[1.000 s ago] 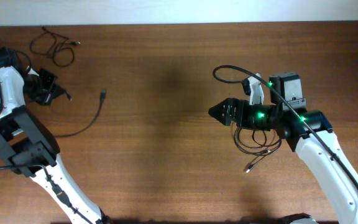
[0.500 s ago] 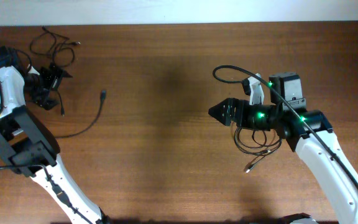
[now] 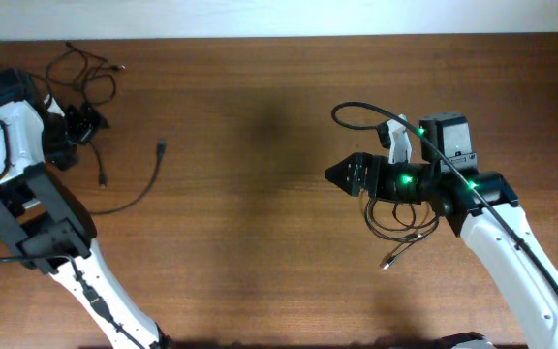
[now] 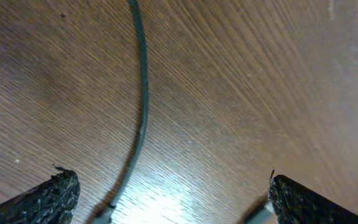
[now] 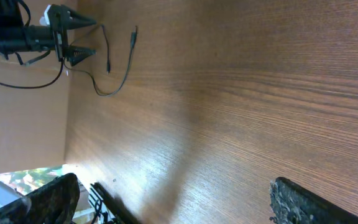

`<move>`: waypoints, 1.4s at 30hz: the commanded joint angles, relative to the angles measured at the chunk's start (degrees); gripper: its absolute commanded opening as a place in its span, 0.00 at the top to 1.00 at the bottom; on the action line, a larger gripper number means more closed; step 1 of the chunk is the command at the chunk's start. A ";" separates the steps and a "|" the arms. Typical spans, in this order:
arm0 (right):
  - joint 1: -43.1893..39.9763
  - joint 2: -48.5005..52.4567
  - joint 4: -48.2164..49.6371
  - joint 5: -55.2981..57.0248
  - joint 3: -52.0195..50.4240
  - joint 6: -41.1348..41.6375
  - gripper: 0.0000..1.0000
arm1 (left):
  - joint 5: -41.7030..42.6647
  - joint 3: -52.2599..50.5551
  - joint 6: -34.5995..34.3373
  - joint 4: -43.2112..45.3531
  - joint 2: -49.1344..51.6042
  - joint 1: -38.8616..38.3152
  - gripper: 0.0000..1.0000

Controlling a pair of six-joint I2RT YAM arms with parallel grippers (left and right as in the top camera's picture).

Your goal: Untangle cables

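**Both arms open-fingered, cables split between two ends of the tabletop**

In the upper left of the overhead view the knotted bundle [image 3: 83, 76] lies against the far edge of the tabletop [image 3: 260, 194]. Just below it the left arm [image 3: 13, 145] runs up the left edge and bends inward at the wrist. The left fingers [image 4: 58, 196] are spread wide and low over the wood, clamped on nothing. A short strand [image 4: 143, 93] runs flat between them and trails down to a small plug. To its right a longer loose strand [image 3: 151, 182] curves from its own plug [image 3: 160, 147] down toward the arm's base.

These cords look light, limp and thin. They should drag and snag rather than lift cleanly, so I would pinch one near a plug, where there is something firmer to hold. A grip mid-loop would likely let the cord slide through.

The middle of the frame is bare wood. On the right, the right arm [image 3: 511, 242] reaches up from the lower right corner. Its wrist is level and its nose aims left toward centre. The right fingers [image 5: 309, 202] stand apart with only tabletop between them. A second coil [image 3: 402, 221] of cable lies beneath the wrist, behind the fingertips, with one plug poking out below.
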 commanded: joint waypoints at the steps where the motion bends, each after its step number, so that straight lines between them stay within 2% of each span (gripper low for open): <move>1: 0.37 0.15 0.07 0.46 0.22 -0.83 0.01 | -6.38 0.07 -0.09 -1.36 -3.63 -0.39 0.01; 5: 0.37 0.15 0.44 0.48 0.22 -0.83 0.02 | -13.90 0.07 -8.26 -7.91 -8.98 -0.31 0.01; 7: 0.37 0.15 1.09 0.46 0.22 -0.83 0.02 | -13.81 0.07 -13.33 -12.66 -9.66 -0.31 0.01; 10: 0.37 0.15 1.42 0.44 0.22 -0.83 0.01 | -13.84 -1.68 -16.06 -16.13 -9.22 -0.37 0.01; 14: 0.37 0.15 0.94 0.42 0.22 -0.83 0.01 | -13.84 -7.80 -17.14 -15.54 -9.09 -0.17 0.00; 15: 0.37 0.15 0.81 0.42 0.22 -0.83 0.01 | -13.97 -9.33 -17.11 -14.69 -9.09 -0.02 0.02; 16: 0.37 0.15 0.55 0.44 0.22 -0.83 0.02 | -14.80 -11.04 -17.11 -13.92 -9.07 0.26 0.09; 17: 0.37 0.15 0.33 0.44 0.22 -0.83 0.02 | -15.76 -12.90 -17.14 -13.00 -9.07 0.63 0.12; 22: 0.37 0.15 -0.24 0.46 0.22 -0.85 0.01 | -15.74 -20.13 -18.21 -9.09 -8.98 2.12 0.12; 25: 0.37 0.15 -0.24 0.48 0.22 -0.85 0.01 | -15.78 -23.45 -18.21 -6.75 -8.98 2.99 0.16; 33: 0.37 0.15 -0.22 0.48 0.22 -0.87 0.01 | -15.93 -26.12 -18.21 -1.51 -8.98 4.00 0.52; 40: 0.37 0.15 -0.22 0.48 0.22 -0.85 0.01 | -15.72 -26.12 -18.21 -0.48 -8.98 4.00 0.99; 42: 0.37 0.15 -0.26 0.48 0.22 -0.85 0.01 | -15.04 -26.10 -18.18 -0.33 -8.98 4.00 1.00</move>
